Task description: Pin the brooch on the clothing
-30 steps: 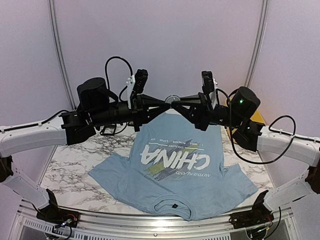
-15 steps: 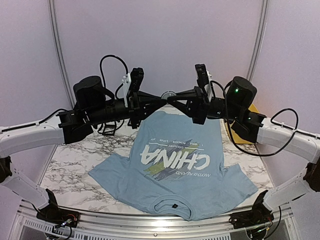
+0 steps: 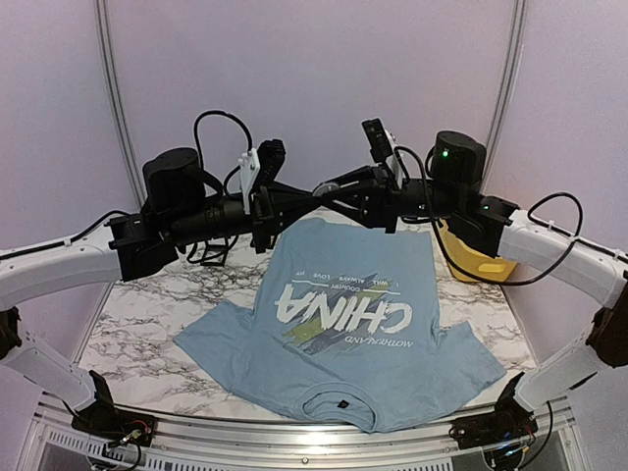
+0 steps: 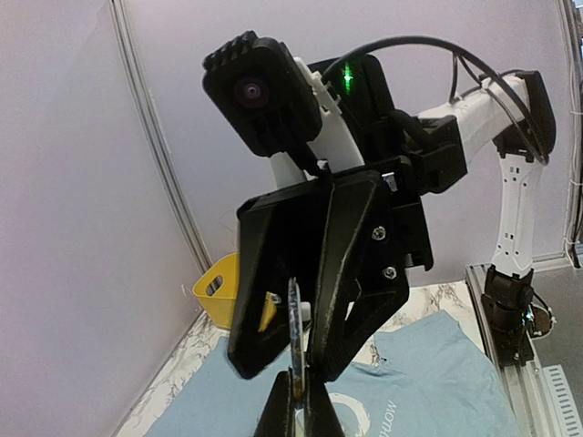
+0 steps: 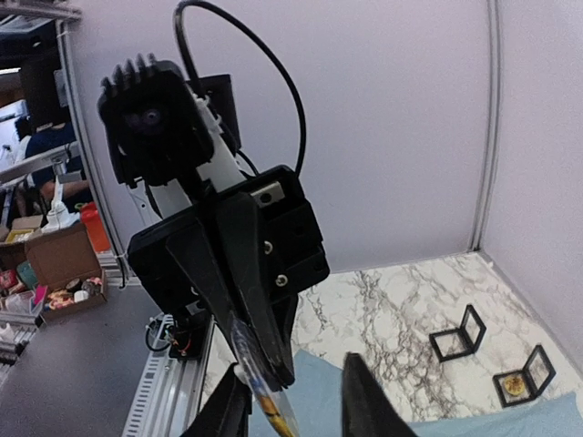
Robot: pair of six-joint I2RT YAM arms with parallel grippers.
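Up in the air above the shirt's far hem, the left gripper (image 4: 298, 390) pinches the brooch (image 4: 295, 319) edge-on; the right gripper (image 5: 293, 381) meets it tip to tip, fingers spread apart; the light blue CHINA T-shirt (image 3: 343, 334) lies flat on the marble table (image 3: 147, 324).

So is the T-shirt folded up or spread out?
Spread out. The T-shirt lies unfolded on the table, with its whole CHINA print showing.
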